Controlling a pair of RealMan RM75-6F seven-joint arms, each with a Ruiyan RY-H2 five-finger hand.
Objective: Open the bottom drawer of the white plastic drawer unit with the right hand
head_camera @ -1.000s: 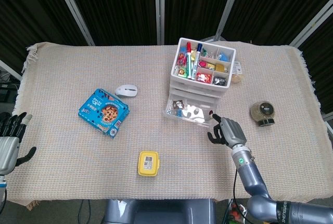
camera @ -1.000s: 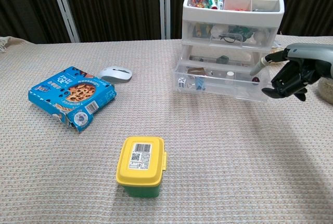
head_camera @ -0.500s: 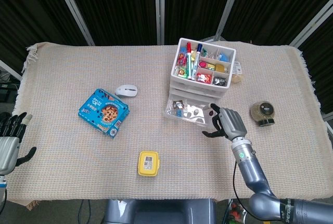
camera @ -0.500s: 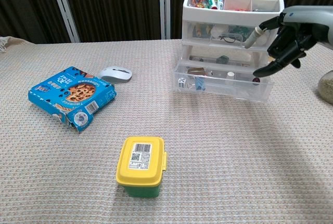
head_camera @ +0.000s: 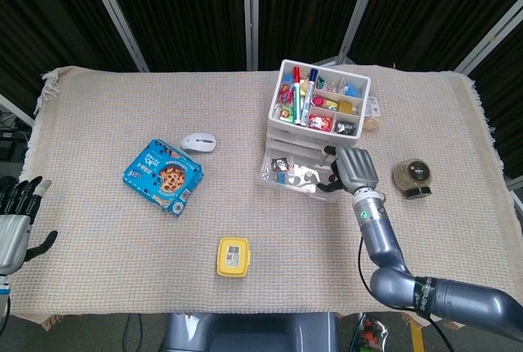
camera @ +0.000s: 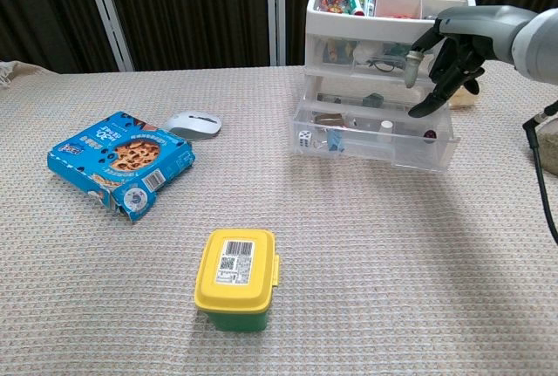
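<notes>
Head view and chest view: bottom drawer of the unit standing partly pulled out, right hand raised above it.

From the left: the left hand [head_camera: 16, 221] is held raised at the table's near-left edge, fingers apart and holding nothing, well apart from the work. Next come a blue cardboard biscuit box [camera: 118, 160], a white computer mouse [camera: 192, 123] and a yellow-lidded plastic container [camera: 236, 278]. Right of centre stands the white plastic drawer unit [camera: 384, 53]; its clear bottom drawer [camera: 375, 138] projects towards the robot, long axis running left to right. The right hand [camera: 446, 51], fingers loosely curled and holding nothing, hangs over the drawer's right end, beside the middle tier. The drawer's front lip lies below and slightly nearer the robot, so the right hand is slightly the farther.
</notes>
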